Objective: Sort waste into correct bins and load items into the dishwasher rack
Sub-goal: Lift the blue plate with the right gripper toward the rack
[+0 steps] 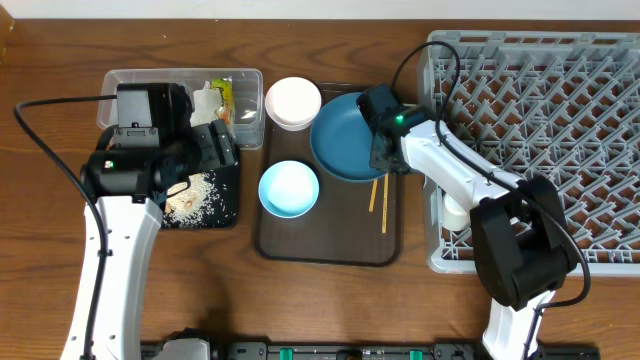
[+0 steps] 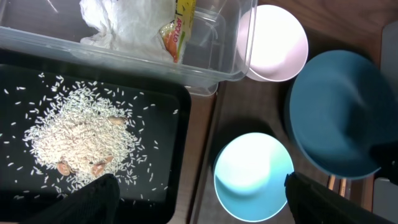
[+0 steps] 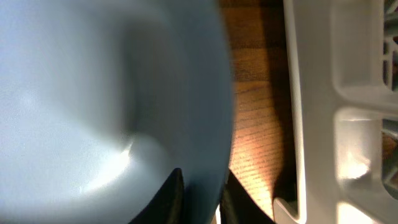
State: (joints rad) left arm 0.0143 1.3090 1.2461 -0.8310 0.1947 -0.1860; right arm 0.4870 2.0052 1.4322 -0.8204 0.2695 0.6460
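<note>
my right tool (image 3: 200, 190) gripped the large dark blue bowl (image 1: 340, 150) by its rim; lifting it level into the grey pegged plastic rack (image 1: 545, 100) seemed wise.

The wooden table (image 1: 300, 310) carries clear tub (image 1: 250, 112), black tray (image 1: 226, 205) seemingly touching it, brown serving tray (image 1: 330, 240), grey rack (image 1: 560, 90).

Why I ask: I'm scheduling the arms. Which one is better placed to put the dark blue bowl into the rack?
The right arm: its jaws grip the dark blue bowl by the rim, beside the rack. The left arm hangs open over the black tray, farther away.
</note>
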